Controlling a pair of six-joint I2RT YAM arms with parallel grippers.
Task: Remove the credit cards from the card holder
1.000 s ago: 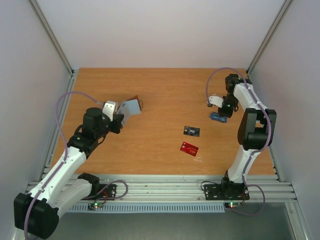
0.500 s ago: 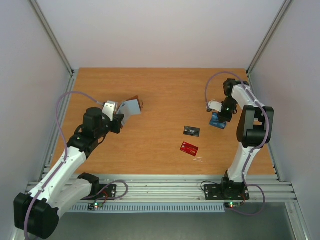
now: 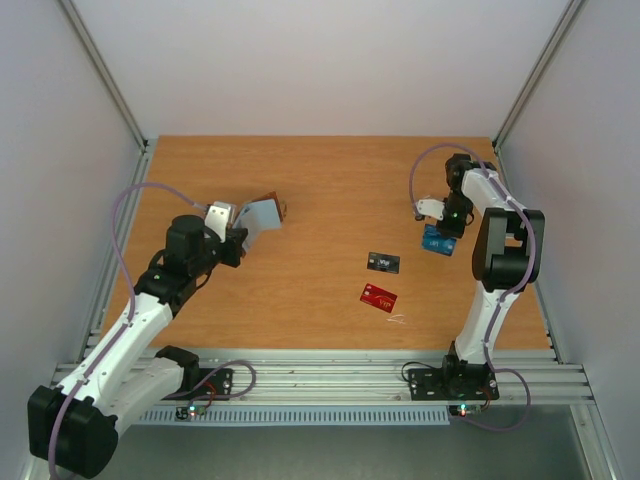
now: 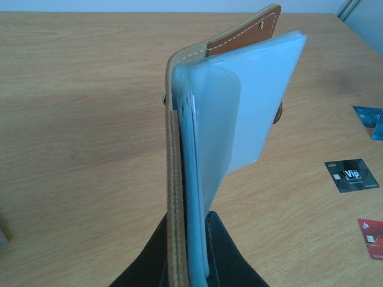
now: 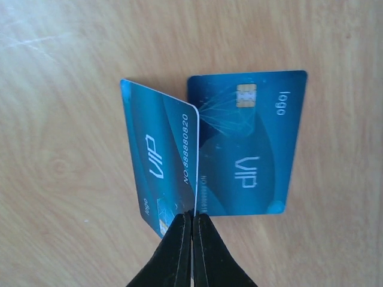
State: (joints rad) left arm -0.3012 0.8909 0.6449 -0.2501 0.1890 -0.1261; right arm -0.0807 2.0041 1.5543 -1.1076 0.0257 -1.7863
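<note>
My left gripper (image 3: 234, 238) is shut on the brown card holder (image 3: 262, 213) and holds it open above the table's left side. In the left wrist view the holder (image 4: 179, 155) stands edge-on between the fingers, its pale blue pockets (image 4: 239, 119) fanned out. My right gripper (image 3: 447, 222) is shut on the edge of a blue card (image 5: 158, 161), which stands tilted. A second blue card (image 5: 251, 143) lies flat on the table right beside it. A black card (image 3: 384, 262) and a red card (image 3: 379, 297) lie flat mid-table.
The orange wooden table (image 3: 330, 180) is walled by white panels on three sides. A small pale scrap (image 3: 397, 319) lies near the red card. The black card (image 4: 351, 174) and red card (image 4: 372, 238) also show in the left wrist view.
My right gripper has swung a little nearer and lower with the blue card, down over the spot where the other blue card lies. The left arm and the holder have not moved.
</note>
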